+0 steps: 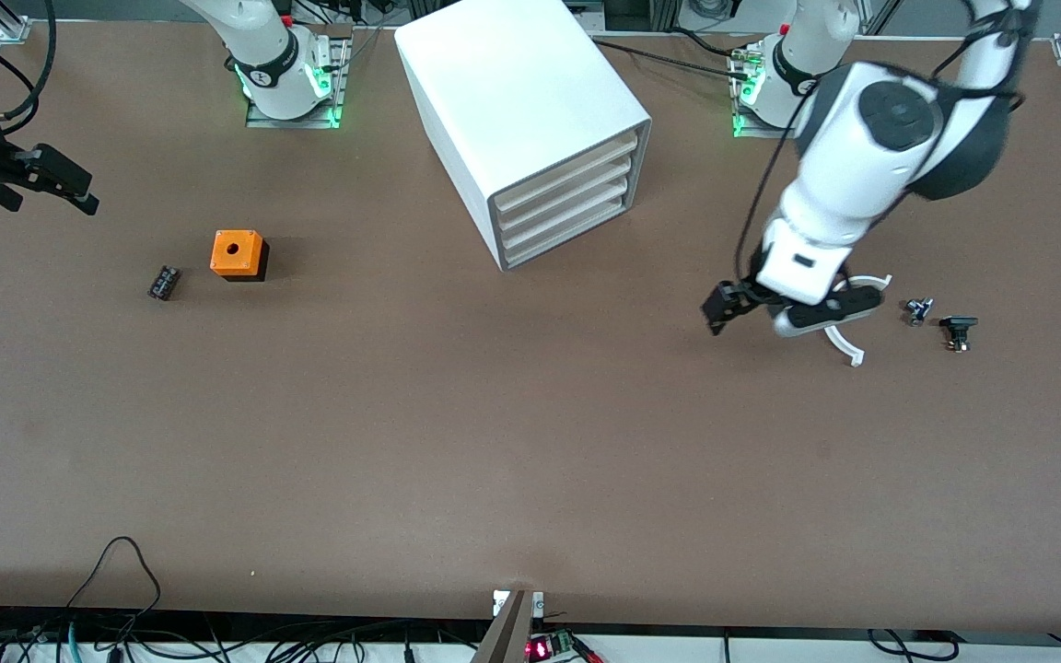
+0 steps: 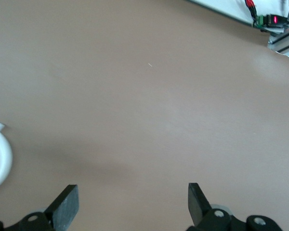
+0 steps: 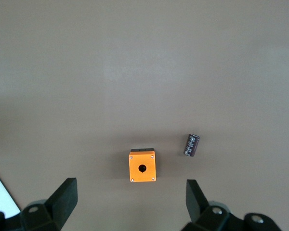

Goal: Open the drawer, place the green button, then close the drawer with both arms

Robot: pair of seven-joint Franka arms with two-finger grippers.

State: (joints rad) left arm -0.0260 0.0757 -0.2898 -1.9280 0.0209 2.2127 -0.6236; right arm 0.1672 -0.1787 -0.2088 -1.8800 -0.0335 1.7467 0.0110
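The drawer (image 1: 577, 204) is being faced, shut; the open left gripper (image 1: 740, 308) is nearer than the open right gripper (image 1: 52, 184).

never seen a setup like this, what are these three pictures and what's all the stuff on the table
These are two white robot arms bolted to a brown table. The big picture looks down from across the table. The other two come from cameras on each arm's wrist, so the black prongs at their bottom edge are that arm's own fingers.

The left hand hangs open over bare table and holds nothing. The right hand waits open at the right arm's end, also empty.

In the middle stands a white cabinet of four drawers, all shut. Near the right arm lie an orange box with a hole and a small black part. Near the left arm lie two tiny parts.
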